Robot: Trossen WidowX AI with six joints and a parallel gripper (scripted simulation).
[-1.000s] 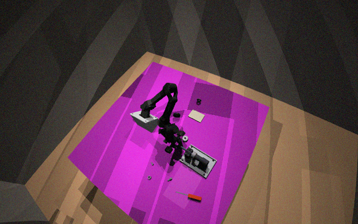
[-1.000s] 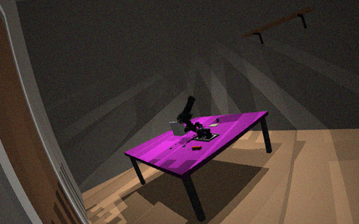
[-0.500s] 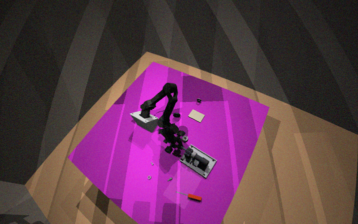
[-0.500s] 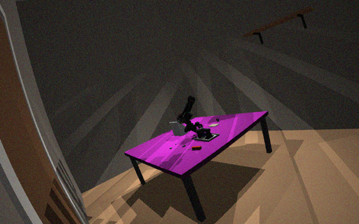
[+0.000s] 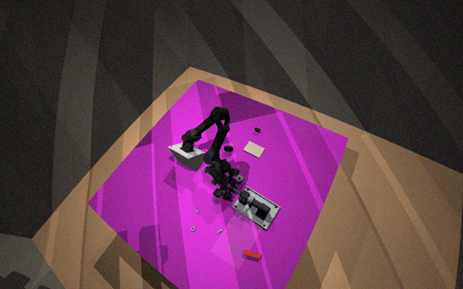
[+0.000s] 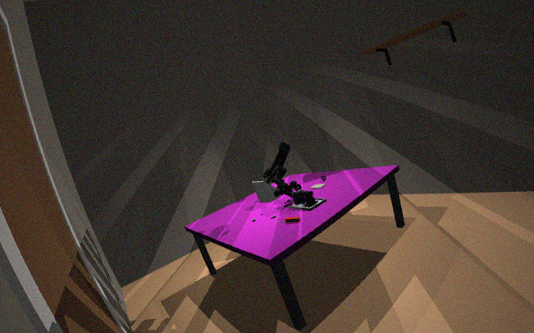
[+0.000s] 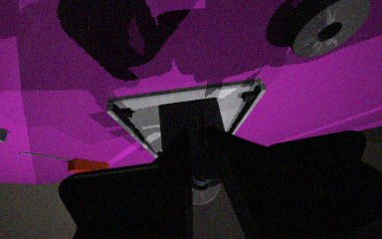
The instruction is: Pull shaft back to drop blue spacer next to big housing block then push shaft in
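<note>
The dark housing block (image 5: 262,210) (image 6: 309,197) (image 7: 189,111) stands on the light base plate (image 5: 249,213) (image 7: 144,108). A dark bracket (image 5: 243,197) stands at the plate's end nearer the arm, with a pale grey collar-like part (image 5: 250,200) between it and the block. My gripper (image 5: 231,188) (image 7: 196,133) is shut on the shaft (image 5: 236,190), whose outer end reaches out from the bracket toward the arm. The black fingers hide much of the shaft line in the wrist view. I cannot make out the blue spacer or tell the spacers apart in this dim light.
A grey holed disc (image 5: 241,177) (image 7: 307,41) lies close beside the gripper. An orange screwdriver (image 5: 252,254) (image 6: 291,220) (image 7: 90,165), a screw (image 5: 219,231) and a nut-like ring (image 5: 191,229) lie on the near side. A pale pad (image 5: 254,149) (image 6: 317,186) and a black disc (image 5: 228,148) lie behind.
</note>
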